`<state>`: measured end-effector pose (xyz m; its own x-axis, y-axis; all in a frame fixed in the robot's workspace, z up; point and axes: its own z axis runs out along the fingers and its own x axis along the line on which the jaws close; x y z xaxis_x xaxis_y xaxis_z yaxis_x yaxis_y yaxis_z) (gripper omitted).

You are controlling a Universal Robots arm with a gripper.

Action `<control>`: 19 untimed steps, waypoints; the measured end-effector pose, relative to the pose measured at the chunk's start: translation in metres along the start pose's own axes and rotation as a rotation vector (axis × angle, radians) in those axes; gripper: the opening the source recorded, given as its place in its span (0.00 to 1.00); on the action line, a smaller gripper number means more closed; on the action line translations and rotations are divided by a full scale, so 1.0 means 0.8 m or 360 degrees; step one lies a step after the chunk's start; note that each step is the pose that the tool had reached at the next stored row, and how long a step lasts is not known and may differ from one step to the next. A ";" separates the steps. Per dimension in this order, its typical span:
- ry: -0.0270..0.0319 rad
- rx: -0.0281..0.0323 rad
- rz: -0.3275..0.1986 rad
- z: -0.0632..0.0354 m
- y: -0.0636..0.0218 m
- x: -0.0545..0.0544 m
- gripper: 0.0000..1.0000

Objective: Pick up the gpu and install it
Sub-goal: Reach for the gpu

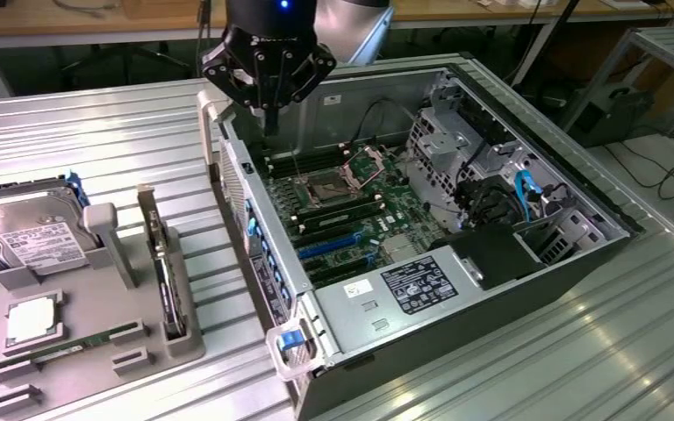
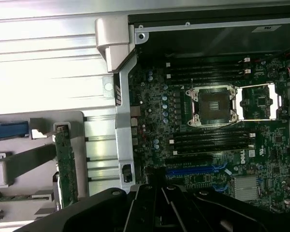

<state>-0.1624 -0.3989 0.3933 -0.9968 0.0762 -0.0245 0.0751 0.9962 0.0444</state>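
Exterior view: your gripper (image 1: 270,118) hangs above the far left corner of the open computer case (image 1: 234,184), jaws pressed together with nothing between them. The gpu (image 1: 164,263) is not under it. It sits in the grey holder tray (image 1: 109,303) on the exterior view's left, outside the case and nearer the camera than the jaws. It appears to stand on its long edge in a slot, though the view is dim there. Its long axis runs far to near, roughly parallel to the case's left wall. A hard drive (image 1: 35,239) stands further left in the same tray.
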 end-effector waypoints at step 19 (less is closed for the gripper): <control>-0.00001 -0.00001 0.0000 -0.001 -0.002 0.027 0.11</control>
<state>-0.1841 -0.3990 0.3932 -0.9968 0.0762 -0.0245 0.0751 0.9962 0.0444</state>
